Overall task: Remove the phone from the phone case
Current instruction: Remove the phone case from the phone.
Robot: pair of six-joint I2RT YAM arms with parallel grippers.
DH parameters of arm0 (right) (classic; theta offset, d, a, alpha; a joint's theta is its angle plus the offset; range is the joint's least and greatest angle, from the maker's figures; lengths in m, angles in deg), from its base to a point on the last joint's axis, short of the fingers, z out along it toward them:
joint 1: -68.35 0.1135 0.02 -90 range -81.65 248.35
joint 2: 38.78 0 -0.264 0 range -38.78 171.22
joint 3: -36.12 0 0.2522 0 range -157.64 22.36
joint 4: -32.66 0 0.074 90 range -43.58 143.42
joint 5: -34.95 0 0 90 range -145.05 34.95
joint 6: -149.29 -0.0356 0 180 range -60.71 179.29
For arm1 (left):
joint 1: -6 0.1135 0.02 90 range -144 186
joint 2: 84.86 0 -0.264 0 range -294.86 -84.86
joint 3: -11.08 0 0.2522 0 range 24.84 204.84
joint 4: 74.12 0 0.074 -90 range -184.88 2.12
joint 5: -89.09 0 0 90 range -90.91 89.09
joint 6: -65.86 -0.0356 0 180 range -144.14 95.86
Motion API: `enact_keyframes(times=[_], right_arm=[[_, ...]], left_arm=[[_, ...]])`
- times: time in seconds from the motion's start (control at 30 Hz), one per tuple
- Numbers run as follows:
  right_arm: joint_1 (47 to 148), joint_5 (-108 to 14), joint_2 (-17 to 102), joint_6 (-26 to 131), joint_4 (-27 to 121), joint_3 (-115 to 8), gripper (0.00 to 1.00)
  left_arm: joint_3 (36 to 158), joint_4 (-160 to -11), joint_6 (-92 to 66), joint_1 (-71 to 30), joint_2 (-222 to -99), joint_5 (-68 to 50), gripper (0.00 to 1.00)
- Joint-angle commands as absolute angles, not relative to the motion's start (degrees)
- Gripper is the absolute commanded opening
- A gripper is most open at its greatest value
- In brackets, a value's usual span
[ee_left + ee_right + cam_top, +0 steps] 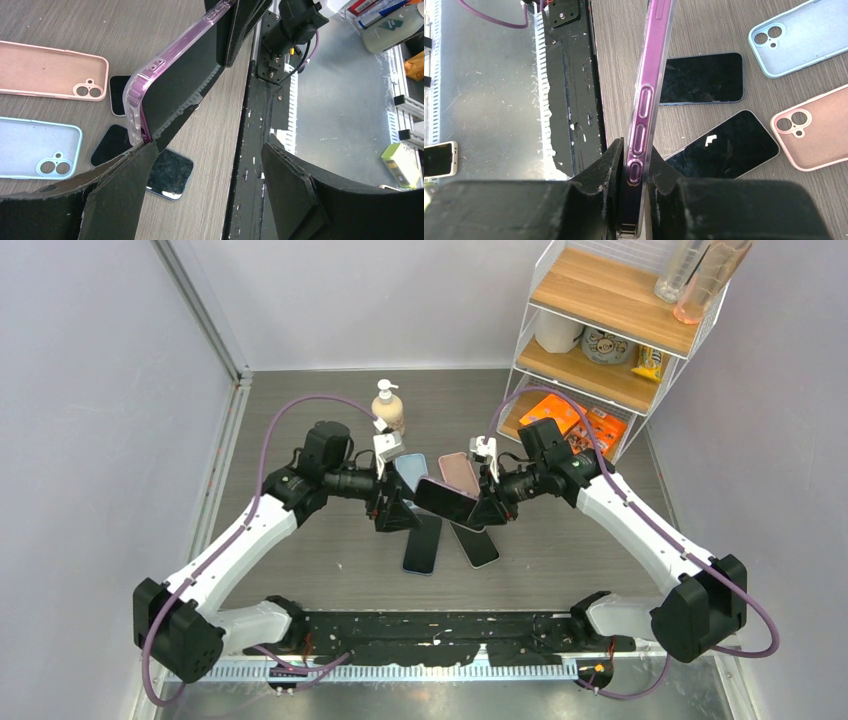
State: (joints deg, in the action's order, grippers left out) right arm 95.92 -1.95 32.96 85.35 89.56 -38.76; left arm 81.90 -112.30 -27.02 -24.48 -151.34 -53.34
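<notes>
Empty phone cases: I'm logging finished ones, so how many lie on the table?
2. The pink case and the light blue case lie side by side beyond the held phone; others may be hidden.

Cased phone: its far end is hidden behind my right end effector. In my right wrist view it runs off the top edge, and the screen is unseen there.
My left end effector: one finger hides the case's near corner.
Left loose phone, right loose phone: upper ends covered from above by the held one.
Pink case: cut off by the left edge.
Blue case: cut off likewise.
Shelf items: labels too small to read.
</notes>
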Motion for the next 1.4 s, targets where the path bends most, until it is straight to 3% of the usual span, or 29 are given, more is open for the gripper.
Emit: enact_keyframes(times=[0.0,0.37,0.63,0.8,1.07,1.37], right_arm=[[98.2,13.2,30.4,87.3,81.4,-40.4,0.05],[98.3,15.0,30.8,87.5,82.0,-40.1,0.05],[98.2,15.4,30.9,87.6,82.1,-39.9,0.05],[98.2,15.0,30.6,87.6,81.7,-40.0,0.05],[98.2,14.9,30.9,88.1,81.6,-40.6,0.05],[97.4,14.2,31.4,91.2,81.5,-41.0,0.05]], left_arm=[[82.4,-100.2,-26.3,-26.0,-153.6,-54.7,0.87],[80.8,-91.8,-21.8,-26.3,-153.9,-49.6,0.86],[78.9,-80.1,-12.6,-26.9,-156.1,-56.6,0.84],[76.8,-73.9,-8.2,-28.1,-157.7,-63.1,0.76],[72.7,-52.7,8.3,-28.4,-161.8,-74.2,0.45],[70.3,-46.7,13.7,-28.4,-161.2,-77.9,0.4]])
